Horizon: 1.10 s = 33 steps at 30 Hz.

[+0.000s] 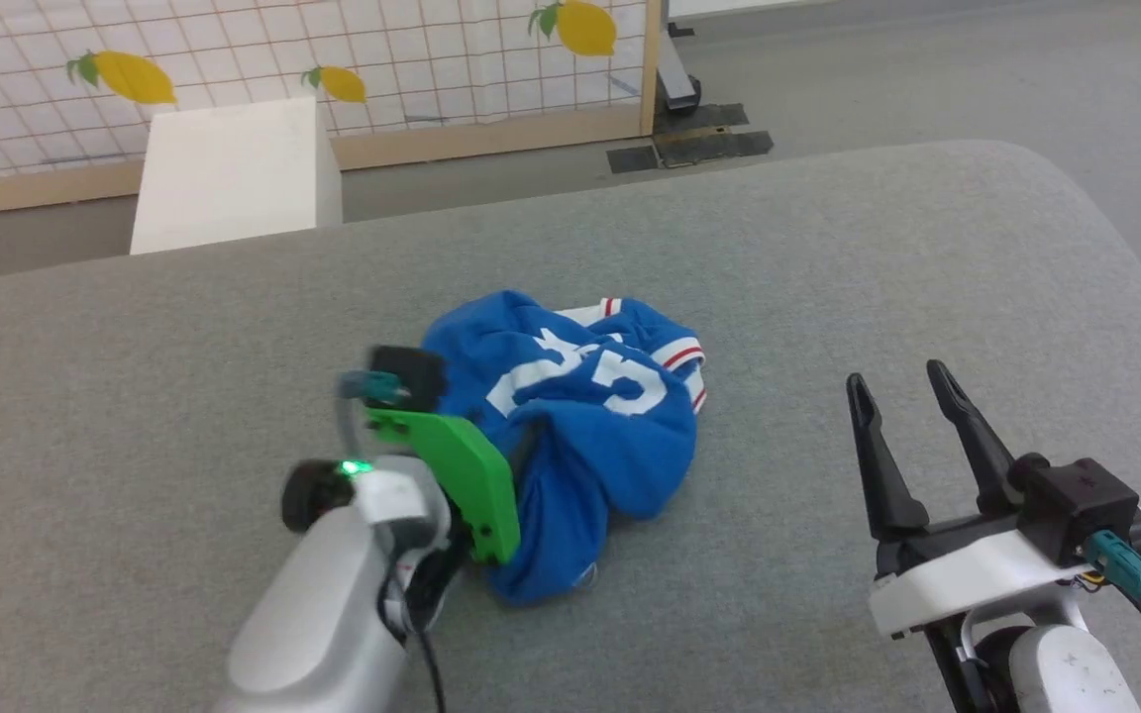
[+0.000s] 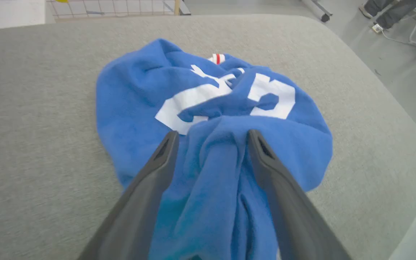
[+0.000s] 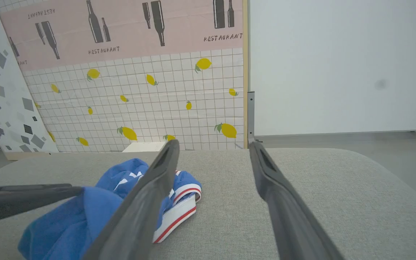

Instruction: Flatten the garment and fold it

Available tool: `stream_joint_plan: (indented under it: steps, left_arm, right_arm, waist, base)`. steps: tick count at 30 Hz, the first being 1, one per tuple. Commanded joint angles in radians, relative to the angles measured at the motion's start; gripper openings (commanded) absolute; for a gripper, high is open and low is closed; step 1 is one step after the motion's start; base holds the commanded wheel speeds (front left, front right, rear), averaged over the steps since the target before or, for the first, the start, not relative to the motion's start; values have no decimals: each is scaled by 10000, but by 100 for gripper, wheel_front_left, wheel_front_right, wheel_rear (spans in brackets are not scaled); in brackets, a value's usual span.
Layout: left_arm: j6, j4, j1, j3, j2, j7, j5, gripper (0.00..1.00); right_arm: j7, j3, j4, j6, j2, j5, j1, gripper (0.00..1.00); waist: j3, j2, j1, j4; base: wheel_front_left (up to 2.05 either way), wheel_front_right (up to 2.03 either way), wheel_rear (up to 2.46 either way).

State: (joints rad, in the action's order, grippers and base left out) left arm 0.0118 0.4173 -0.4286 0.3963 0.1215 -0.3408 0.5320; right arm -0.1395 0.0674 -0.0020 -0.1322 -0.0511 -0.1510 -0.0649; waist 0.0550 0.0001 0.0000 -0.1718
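The garment [image 1: 580, 416] is a royal-blue jersey lying crumpled in a heap in the middle of the grey padded table [image 1: 828, 248]. White print and a red-and-white striped cuff show on it. My left gripper [image 2: 211, 135] reaches into its near side. The jaws stand wide apart, and a raised fold of the garment [image 2: 139, 101] lies loosely between the fingers [image 2: 150, 180]. My right gripper [image 1: 897, 376] hovers open and empty to the right of the heap, clear of the cloth. In the right wrist view the garment [image 3: 96, 206] lies left of that gripper [image 3: 211, 144].
A white box [image 1: 234, 173] stands beyond the table's far left edge, before a lemon-patterned tiled panel [image 1: 382, 50]. The table's rounded right corner [image 1: 1076, 198] drops to grey floor. A person's foot [image 2: 366, 11] and cables show on the floor at the far right.
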Motion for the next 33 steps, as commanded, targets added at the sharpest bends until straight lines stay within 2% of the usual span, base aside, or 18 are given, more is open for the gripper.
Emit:
stream_joint_plan:
  steps: [1,8,12,18,27,33]
  left_arm:
    - [-128,-407,358,-240,38,674,35,100]
    - [-876,-2394,1762,-1293,598,4233,-700,100]
    - [-1158,-2714,2382,-1600,806,5556,-1144,100]
    - [-1300,-3160,2715,-2012,709,6008,-1675,100]
    - [-690,-3955,2498,-3073,-110,6023,-2422,100]
    - [-420,-4095,2409,-3377,-501,6024,-2747,100]
  right_arm:
    - [33,9,-22,15,8,-14,106,100]
    - [69,-214,-185,15,8,190,69,100]
    - [175,-496,27,15,8,100,-242,100]
    - [1269,-1142,1404,15,9,215,-1797,100]
    - [5078,-1638,4699,15,-328,553,-4649,100]
    - [6688,-1719,6081,15,-423,245,-5708,100]
  waist:
    - [-89,-1,0,143]
    - [-137,-1,0,780]
    - [50,-1,0,1227]
    - [823,-1,0,1920]
    - [2131,-1,0,2925]
    - [2592,-1,0,3326]
  base:
    - [0,0,0]
    - [0,0,0]
    - [0,0,0]
    - [0,0,0]
    - [0,0,0]
    - [0,0,0]
